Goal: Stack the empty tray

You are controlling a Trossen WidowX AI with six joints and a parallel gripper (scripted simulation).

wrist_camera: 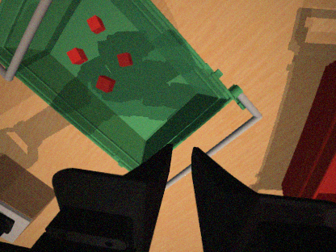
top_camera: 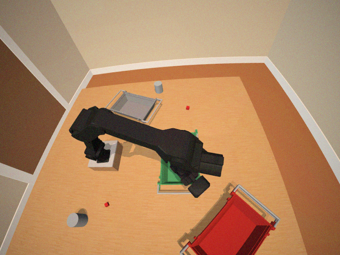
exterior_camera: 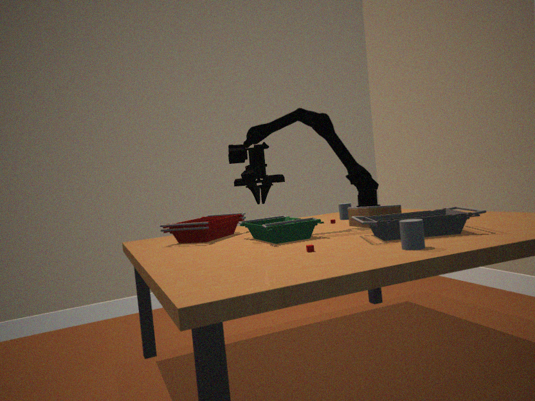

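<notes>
The green tray stands on the table with several small red blocks inside. One wire bar lies across its top near one end. The other bar is swung out beyond the opposite end. My gripper is slightly open, empty, and hangs above the swung-out bar's end, clear of the tray. A grey tray and a red tray look empty, with bars out. The arm hides much of the green tray in the top view.
A grey cylinder stands near the grey tray, another cylinder at the front left. One loose red block lies beyond the green tray, another block at the left. The arm stands on a pale base.
</notes>
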